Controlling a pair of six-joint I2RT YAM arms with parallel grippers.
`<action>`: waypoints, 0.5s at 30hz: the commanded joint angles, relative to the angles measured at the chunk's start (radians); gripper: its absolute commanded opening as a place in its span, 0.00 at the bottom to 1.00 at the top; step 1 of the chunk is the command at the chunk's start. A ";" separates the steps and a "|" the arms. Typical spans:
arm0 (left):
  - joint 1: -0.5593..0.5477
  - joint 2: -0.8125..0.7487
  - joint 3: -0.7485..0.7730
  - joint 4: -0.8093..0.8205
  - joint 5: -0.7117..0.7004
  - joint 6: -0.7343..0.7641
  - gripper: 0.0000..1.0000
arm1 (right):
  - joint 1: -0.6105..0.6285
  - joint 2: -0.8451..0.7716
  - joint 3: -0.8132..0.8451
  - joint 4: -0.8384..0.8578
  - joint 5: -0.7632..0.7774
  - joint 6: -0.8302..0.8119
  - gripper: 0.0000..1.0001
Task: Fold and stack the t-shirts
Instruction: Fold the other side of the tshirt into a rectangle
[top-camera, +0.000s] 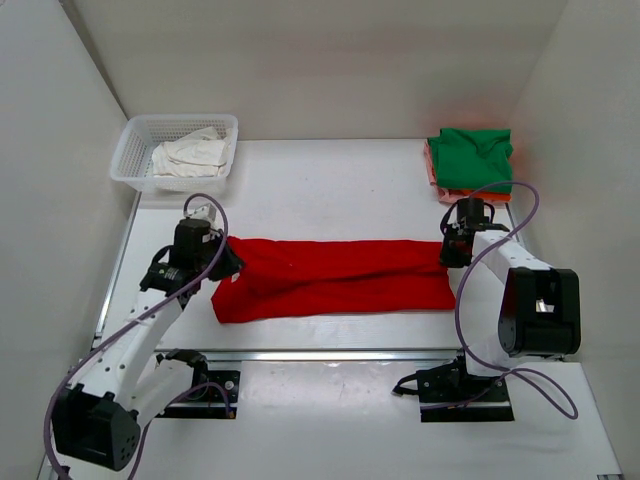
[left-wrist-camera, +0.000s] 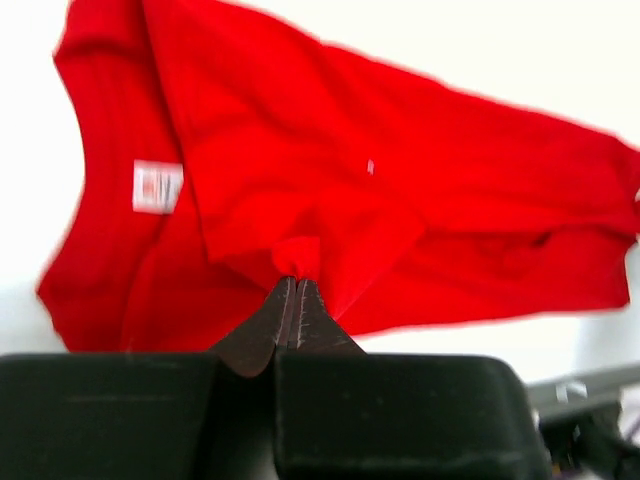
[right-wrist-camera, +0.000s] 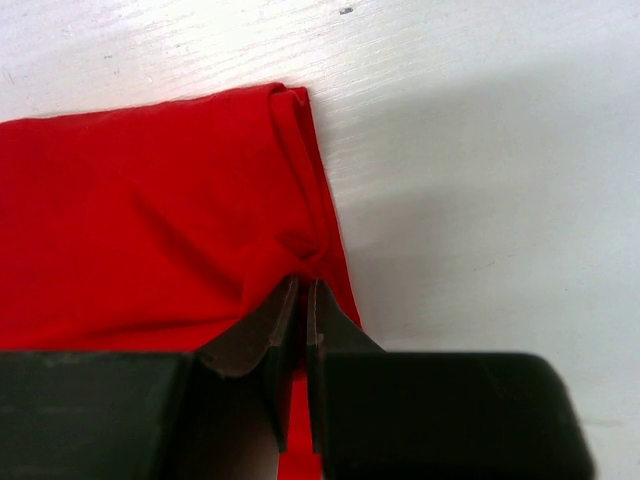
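White walls (top-camera: 330, 60) stand on three sides of the white table (top-camera: 330, 180) in the top view. The red t-shirt (top-camera: 335, 278) lies across the middle of the table as a long band, reaching from the left arm to the right arm. The left tool (top-camera: 222, 262) is at the left end of the band and the right tool (top-camera: 450, 252) is at the right end. At the far left corner a white mesh basket (top-camera: 135, 150) holds a crumpled off-white t-shirt (top-camera: 190, 155). At the far right corner a folded green t-shirt (top-camera: 472, 155) lies on top of a salmon-pink t-shirt (top-camera: 431, 168), whose edge shows at the left side of the stack.

In the left wrist view the left tool (left-wrist-camera: 297, 285) is closed tightly, with a small pinch of the red t-shirt (left-wrist-camera: 400, 190) between its tips. The cloth spreads away from the tips over the table (left-wrist-camera: 480, 50) with several folds. A white label (left-wrist-camera: 157, 186) shows on the cloth at the left.

In the right wrist view the right tool (right-wrist-camera: 303, 285) is closed, and it pinches the edge of the red t-shirt (right-wrist-camera: 150, 220). The cloth lies to the left of the tips, and the bare table (right-wrist-camera: 480, 150) is to the right. The folded edge runs up from the tips to a corner.
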 joint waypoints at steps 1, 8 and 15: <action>0.024 0.081 0.030 0.106 -0.075 0.036 0.00 | 0.001 0.018 0.029 0.024 0.000 -0.010 0.00; 0.036 0.194 -0.035 0.192 -0.179 0.036 0.50 | 0.023 0.049 0.063 -0.041 0.038 -0.003 0.31; -0.046 0.213 0.073 0.042 -0.311 0.088 0.58 | 0.090 -0.015 0.108 -0.063 0.179 -0.023 0.65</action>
